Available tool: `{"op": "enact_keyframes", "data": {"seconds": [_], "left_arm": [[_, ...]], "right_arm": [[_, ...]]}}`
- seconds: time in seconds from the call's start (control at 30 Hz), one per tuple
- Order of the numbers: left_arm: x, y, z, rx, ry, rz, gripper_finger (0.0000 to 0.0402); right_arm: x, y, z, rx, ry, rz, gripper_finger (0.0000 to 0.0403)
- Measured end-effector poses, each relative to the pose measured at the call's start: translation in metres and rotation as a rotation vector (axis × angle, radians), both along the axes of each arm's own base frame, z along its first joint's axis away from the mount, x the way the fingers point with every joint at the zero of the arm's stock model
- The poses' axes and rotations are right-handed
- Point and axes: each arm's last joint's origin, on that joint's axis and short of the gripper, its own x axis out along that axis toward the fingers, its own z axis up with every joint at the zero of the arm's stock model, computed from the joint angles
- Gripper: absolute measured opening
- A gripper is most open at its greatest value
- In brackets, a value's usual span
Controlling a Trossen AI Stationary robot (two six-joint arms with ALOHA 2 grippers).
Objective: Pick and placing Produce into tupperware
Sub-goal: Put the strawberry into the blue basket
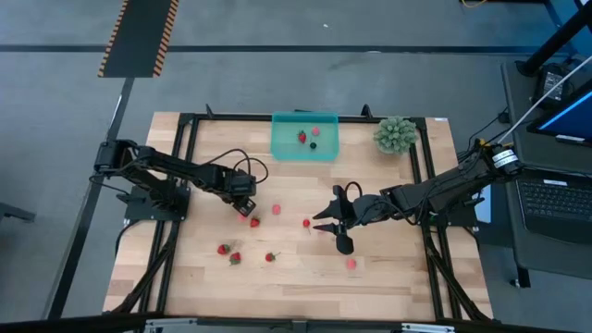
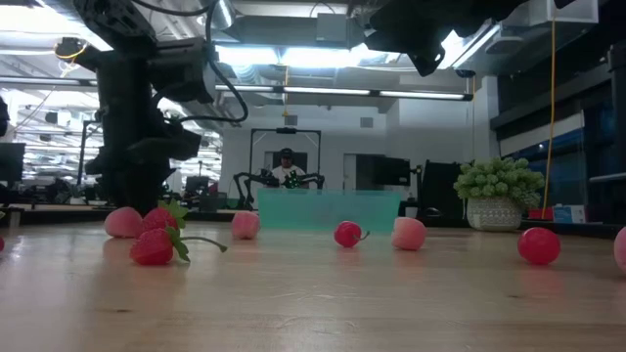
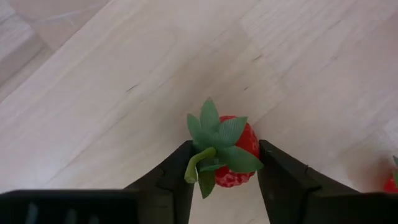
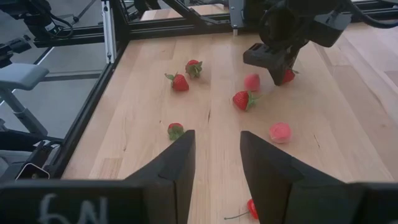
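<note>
— Pale wood tabletop [image 1: 388, 277], office w/ ceiling lights behind. Pincers?
— Left gripper [image 3: 225, 167] pinching strawberry [image 3: 231, 155] on tabletop; right gripper [image 4: 214, 155] spread, empty, tupperware [image 1: 305, 146] well beyond.

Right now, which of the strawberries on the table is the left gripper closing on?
The red strawberry with the green top, sitting between the left gripper fingers near table centre. The other berries lie loose on the wood, clear of any gripper.

Red, green-topped strawberry [image 3: 230, 155] between black claw fingers [image 3: 171, 183]; teal tupperware [image 1: 305, 146]; pale wood table [image 1: 388, 277].
</note>
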Motion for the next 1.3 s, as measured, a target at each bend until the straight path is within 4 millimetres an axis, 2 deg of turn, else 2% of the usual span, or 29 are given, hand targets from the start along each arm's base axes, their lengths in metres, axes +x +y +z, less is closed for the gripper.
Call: {"op": "enact_keyframes", "data": {"seconds": [0.23,0.4,0.67,0.83,1.13,1.3], "left_arm": [[-0.003,-0.001,0.007,0.021,-0.005,-0.029,0.0131],[0.007,0.000,0.036,0.053,-0.129,-0.093,0.0130],[0.029,0.008,0.090,0.200,-0.318,-0.207,0.0130],[0.036,0.011,0.109,0.227,-0.363,-0.294,0.0130],[0.040,0.012,0.118,0.240,-0.398,-0.319,0.0130],[0.041,0.023,0.121,0.237,-0.438,-0.283,0.0132]], "right_arm": [[0.000,0.000,-0.001,0.000,0.006,-0.001,0.0129],[0.000,0.000,-0.001,-0.001,0.008,0.000,0.0129],[0.000,0.000,-0.001,-0.027,0.004,0.012,0.0129],[0.000,0.000,-0.001,-0.029,0.003,0.013,0.0129],[0.004,-0.004,0.006,-0.051,-0.062,0.017,0.0129],[0.005,-0.011,0.007,-0.053,-0.064,-0.006,0.0129]]}}
